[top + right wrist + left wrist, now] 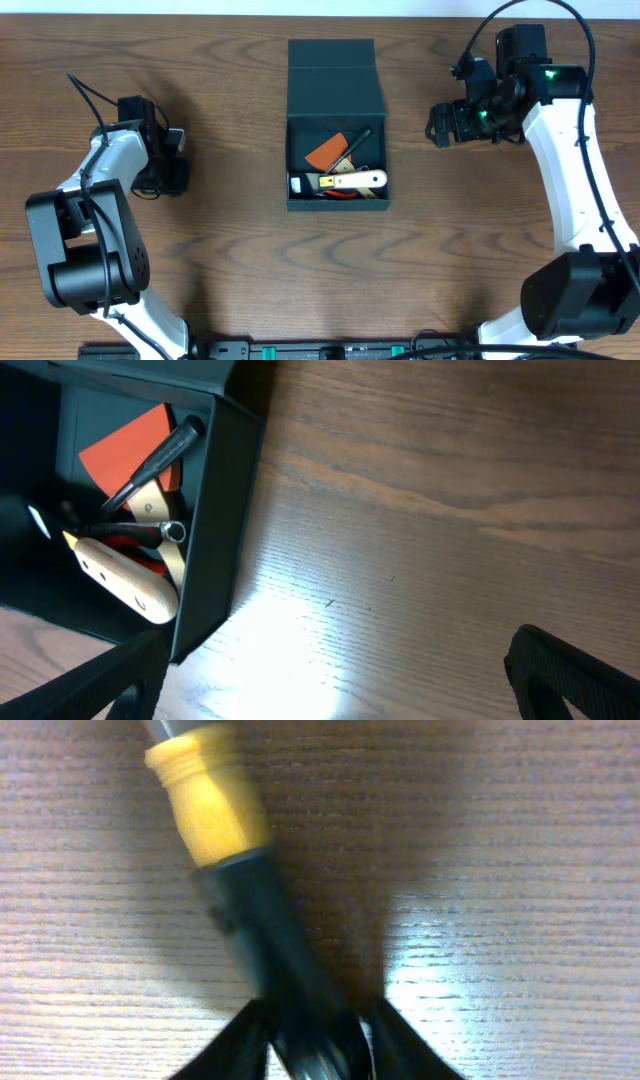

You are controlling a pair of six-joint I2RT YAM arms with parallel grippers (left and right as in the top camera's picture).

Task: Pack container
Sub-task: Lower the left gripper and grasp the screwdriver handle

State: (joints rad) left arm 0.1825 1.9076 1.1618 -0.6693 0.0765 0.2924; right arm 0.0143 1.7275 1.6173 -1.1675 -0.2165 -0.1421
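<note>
At the left side of the brown wood-grain table (230, 260), a black-handled tool with a yellow collar (250, 910) is being held between the fingers of the left gripper (318, 1020), which appears clamped on the black handle near its end. The tool is being held up off the wood.

Near the table's centre, the dark teal-black square cardboard box (338, 205) is being presented open, its flap lid folded toward the far side. An orange flat piece (327, 152) and a cream-handled tool (355, 181) are being housed inside. The right gripper (438, 124) is being held spread and empty, off to the right of the box and apart from it.

The step in hand is judged to be carrying this tool to the box. With the grip so near the handle's end, swinging is likely being risked, so a slow carry is advised. The box's left wall should be cleared from above, and the darker far-left corner inside seems to offer the most room. Bare table is being left between the left arm and the box.
</note>
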